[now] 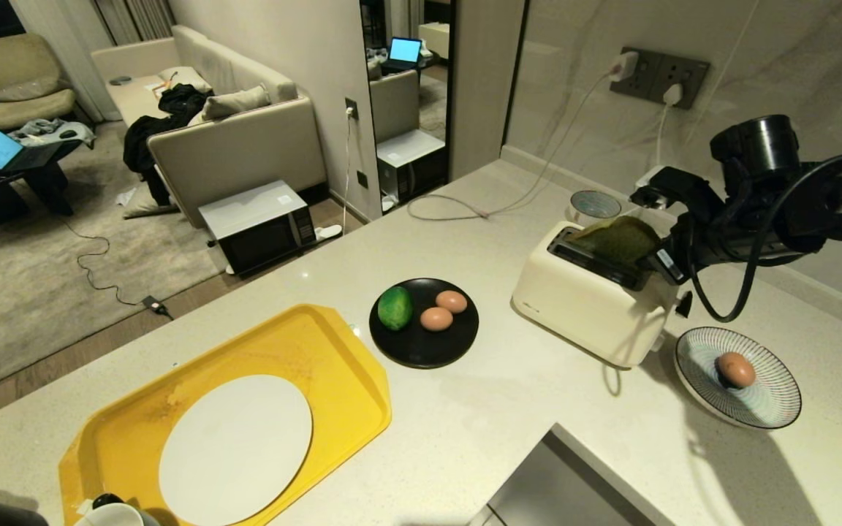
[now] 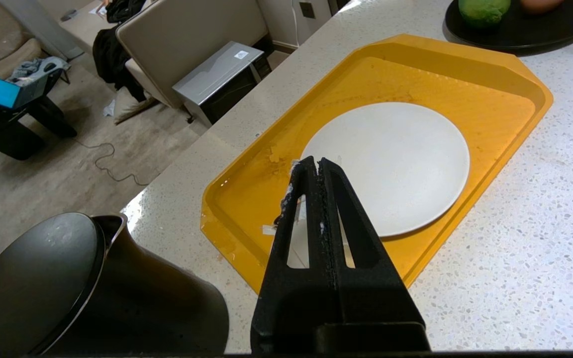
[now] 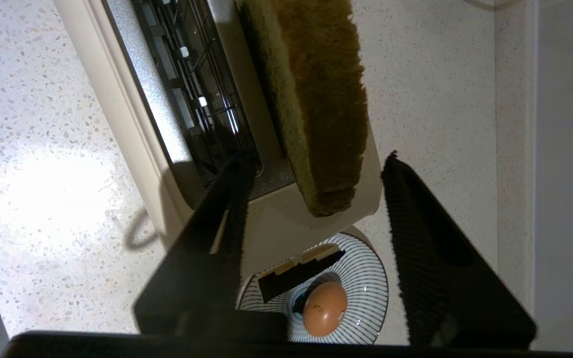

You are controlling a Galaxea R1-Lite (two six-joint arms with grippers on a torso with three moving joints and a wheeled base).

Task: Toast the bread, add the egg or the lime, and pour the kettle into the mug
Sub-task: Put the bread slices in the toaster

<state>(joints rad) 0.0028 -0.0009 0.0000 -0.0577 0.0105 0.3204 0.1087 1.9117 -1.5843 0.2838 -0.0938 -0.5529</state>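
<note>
Near left: kettle on table, mug beside it at frame edge; pouring not done. Left gripper parked above them, pressed shut, empty. Tray plate bare. Middle: lime, two eggs on black plate, none added yet. Right: bread half in toaster slot, tilted; right gripper parted around it, not clamping. Third egg on striped plate, near right. Toasting not started yet.
</note>
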